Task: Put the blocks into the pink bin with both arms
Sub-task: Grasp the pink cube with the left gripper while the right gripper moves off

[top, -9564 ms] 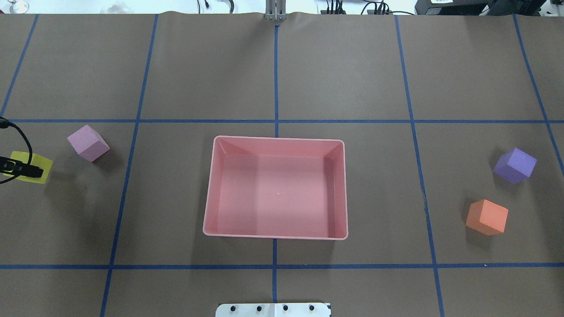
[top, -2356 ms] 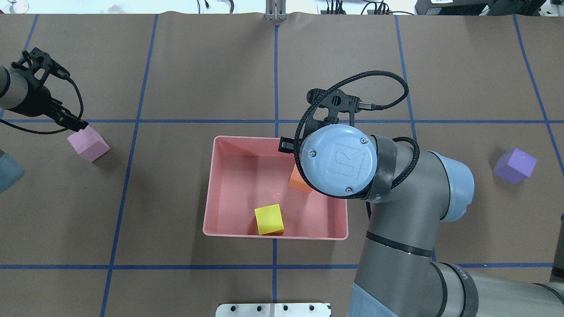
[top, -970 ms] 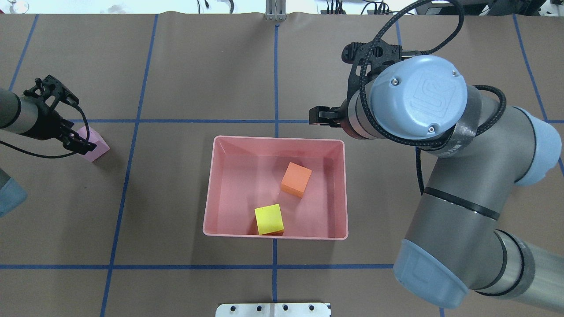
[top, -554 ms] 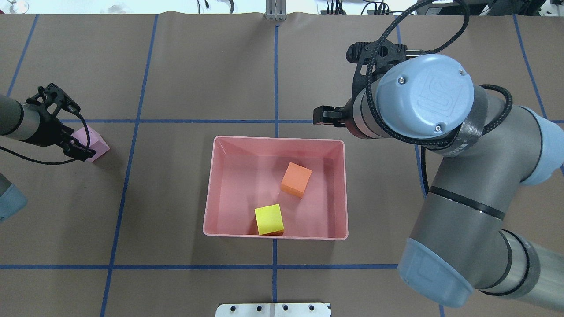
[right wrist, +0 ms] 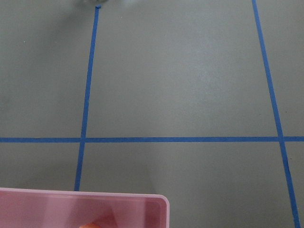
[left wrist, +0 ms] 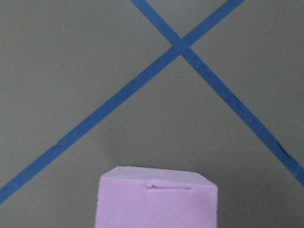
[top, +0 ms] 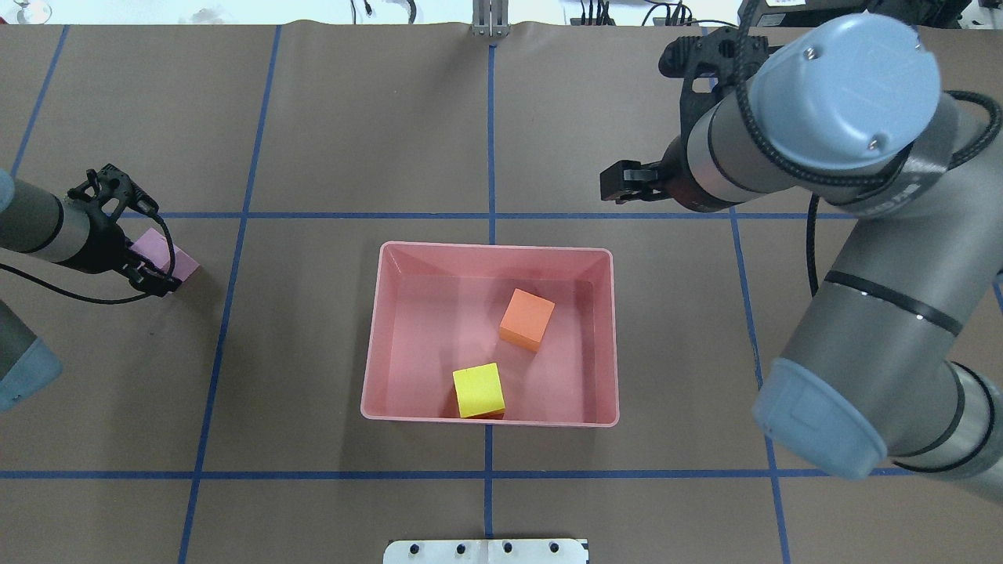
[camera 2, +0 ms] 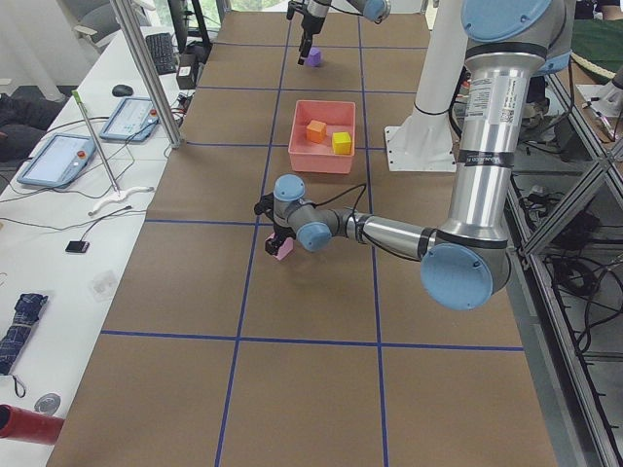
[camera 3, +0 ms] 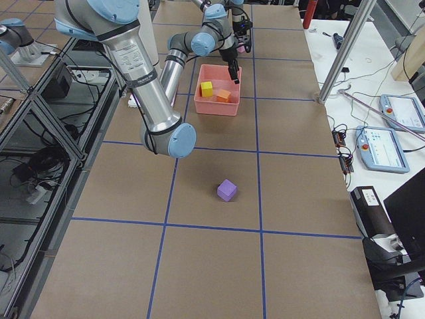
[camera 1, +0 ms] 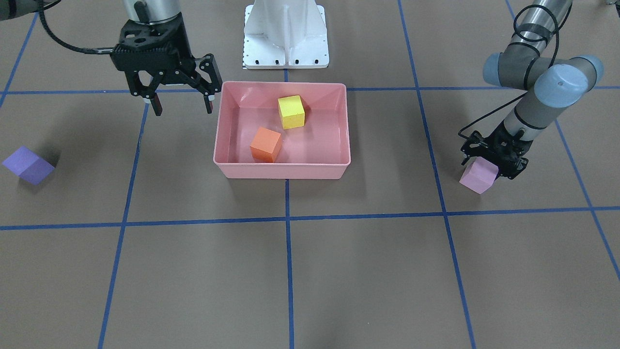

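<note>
Left tool [camera 1: 493,164] low, angled down; right tool [camera 1: 182,105] raised, jaws spread wide.

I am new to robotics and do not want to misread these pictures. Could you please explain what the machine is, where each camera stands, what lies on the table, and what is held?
This is a robot with two grey arms, each ending in a black two-finger claw. One camera looks from across the table, one from above and behind the robot, two from the table's ends, and one sits on each wrist. On the brown table stands a pink bin with an orange cube and a yellow cube inside. A purple cube lies alone on the table. The right claw hangs open and empty beside the bin. The left claw is down over a pale pink cube; whether it grips it already, I cannot tell.
</note>
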